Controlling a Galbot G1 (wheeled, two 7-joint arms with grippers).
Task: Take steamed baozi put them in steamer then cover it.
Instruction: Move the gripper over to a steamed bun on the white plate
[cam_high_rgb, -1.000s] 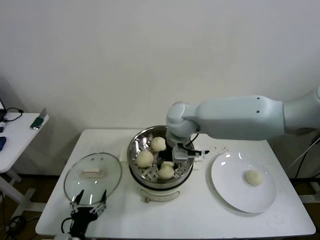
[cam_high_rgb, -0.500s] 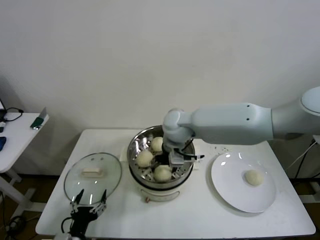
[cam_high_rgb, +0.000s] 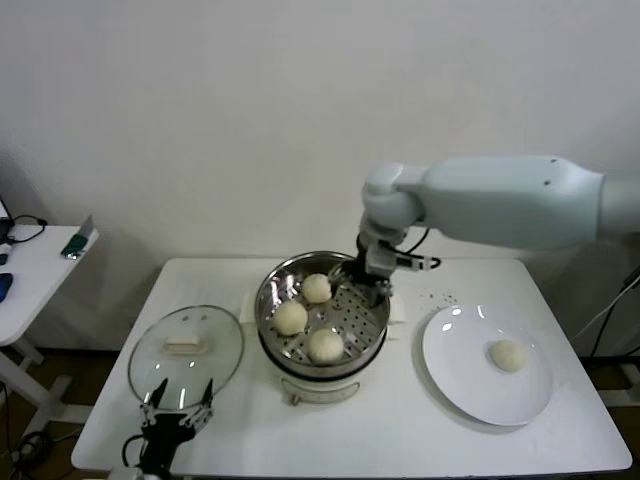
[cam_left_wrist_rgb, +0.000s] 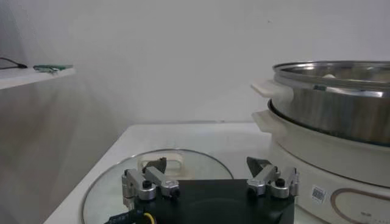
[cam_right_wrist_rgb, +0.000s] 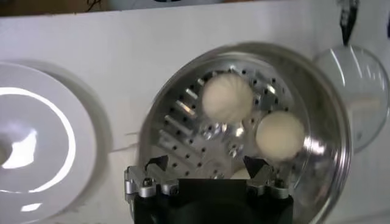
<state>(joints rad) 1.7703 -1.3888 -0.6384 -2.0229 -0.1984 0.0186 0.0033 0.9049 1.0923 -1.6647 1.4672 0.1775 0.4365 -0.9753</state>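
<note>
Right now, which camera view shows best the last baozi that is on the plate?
The head view: the baozi lies whole on the white plate. The right wrist view shows the plate only partly, with no clear bun. The left wrist view shows neither.

3 baozi (cam_high_rgb: 309, 316) in steamer (cam_high_rgb: 372, 322) at table (cam_high_rgb: 400, 425) center, lid (cam_high_rgb: 186, 348) left, plate (cam_high_rgb: 462, 378) w/ 1 bun (cam_high_rgb: 508, 354) right.

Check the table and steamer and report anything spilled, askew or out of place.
Nothing looks damaged or askew. A few dark specks lie on the table between the steamer and the plate; what they are cannot be told.
</note>
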